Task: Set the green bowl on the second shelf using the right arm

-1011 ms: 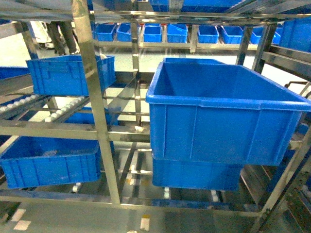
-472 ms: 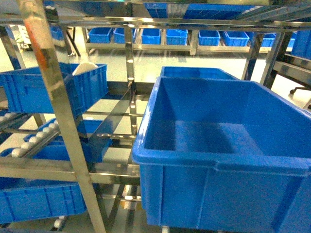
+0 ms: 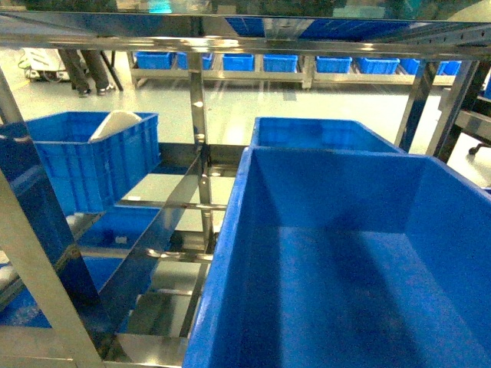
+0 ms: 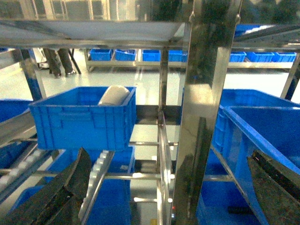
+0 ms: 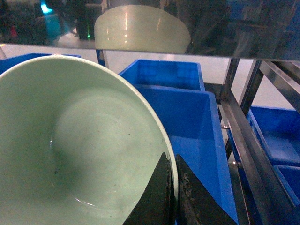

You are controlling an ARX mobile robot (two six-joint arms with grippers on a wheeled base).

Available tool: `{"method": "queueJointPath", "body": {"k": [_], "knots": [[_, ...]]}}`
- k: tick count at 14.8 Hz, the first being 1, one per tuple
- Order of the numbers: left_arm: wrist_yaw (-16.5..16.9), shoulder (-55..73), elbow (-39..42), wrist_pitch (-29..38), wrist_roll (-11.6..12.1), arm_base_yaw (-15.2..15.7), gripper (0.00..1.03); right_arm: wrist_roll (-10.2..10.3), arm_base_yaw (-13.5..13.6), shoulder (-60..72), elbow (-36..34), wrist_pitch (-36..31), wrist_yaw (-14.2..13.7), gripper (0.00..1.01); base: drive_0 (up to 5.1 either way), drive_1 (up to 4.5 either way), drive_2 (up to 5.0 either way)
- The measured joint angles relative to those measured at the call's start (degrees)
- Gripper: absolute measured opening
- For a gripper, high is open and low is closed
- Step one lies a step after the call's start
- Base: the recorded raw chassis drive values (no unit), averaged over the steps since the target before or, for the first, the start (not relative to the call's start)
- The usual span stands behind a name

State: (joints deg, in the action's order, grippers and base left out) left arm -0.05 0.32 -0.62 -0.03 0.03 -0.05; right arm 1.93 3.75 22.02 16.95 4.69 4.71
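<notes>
The pale green bowl point(image 5: 79, 145) fills the left of the right wrist view, tilted with its hollow facing the camera. My right gripper point(image 5: 171, 185) is shut on its rim, one finger inside and one outside. Below and beyond the bowl lies the large deep blue crate point(image 5: 187, 117). In the head view this crate point(image 3: 345, 261) fills the lower right on the steel second shelf point(image 3: 157, 249); neither arm shows there. My left gripper point(image 4: 168, 157) hangs open with nothing in it, a steel post between its fingers further off.
A smaller blue crate point(image 3: 84, 165) holding a white object point(image 3: 115, 124) sits on the left tier. Upright steel posts point(image 3: 198, 138) and a shiny shelf point(image 5: 154, 33) directly overhead bound the opening. More blue crates point(image 3: 238, 61) line a far rack.
The head view has moved closer to and higher over the large blue crate, which now fills the lower right. The left crate and posts have shifted left and down.
</notes>
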Motion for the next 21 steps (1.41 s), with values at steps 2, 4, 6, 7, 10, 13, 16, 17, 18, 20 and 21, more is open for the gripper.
{"method": "queueJointPath", "body": {"k": [2,4,6,7,10,13,16,17,18,20,21], "knots": [[-0.02,0.00,0.00,-0.13,-0.02,0.00,0.98,0.00,0.00,-0.37,0.00,-0.28,0.02,0.02,0.0,0.00,0.0],[-0.02,0.00,0.00,-0.17,-0.02,0.00,0.98,-0.44,-1.40,-0.26,-0.26,0.11,2.10,0.02,0.0,0.00,0.0],[-0.02,0.00,0.00,-0.17,-0.02,0.00,0.98,-1.79,-2.93,0.74,-3.52,-0.37,5.25,0.02,0.0,0.00,0.0],[-0.02,0.00,0.00,-0.17,-0.02,0.00,0.98,-2.16,-2.49,1.40,-4.70,-0.98,5.86,0.02,0.0,0.00,0.0],[0.00,0.00,0.00,-0.17,-0.02,0.00,0.98,-3.06,-0.37,8.63,-7.08,-7.48,8.44,0.02,0.0,0.00,0.0],[0.00,0.00,0.00,-0.17,-0.02,0.00,0.98,-3.34,-0.94,21.53,-8.07,-17.70,10.80,0.02,0.0,0.00,0.0],[-0.02,0.00,0.00,-0.17,-0.02,0.00,0.98,-4.02,-2.05,34.07,-7.58,-28.24,11.91,0.02,0.0,0.00,0.0],[0.00,0.00,0.00,-0.17,-0.02,0.00,0.98,-4.07,-2.08,34.99,-7.45,-28.89,11.91,0.02,0.0,0.00,0.0],[0.00,0.00,0.00,-0.17,-0.02,0.00,0.98,-4.24,-2.40,39.50,-6.40,-31.56,12.57,0.02,0.0,0.00,0.0],[-0.02,0.00,0.00,-0.17,0.00,0.00,0.98,-5.01,-2.67,50.25,-2.21,-37.31,13.46,0.02,0.0,0.00,0.0],[0.00,0.00,0.00,-0.17,-0.02,0.00,0.98,-5.51,-2.62,56.13,0.55,-39.32,14.10,0.02,0.0,0.00,0.0]]}}
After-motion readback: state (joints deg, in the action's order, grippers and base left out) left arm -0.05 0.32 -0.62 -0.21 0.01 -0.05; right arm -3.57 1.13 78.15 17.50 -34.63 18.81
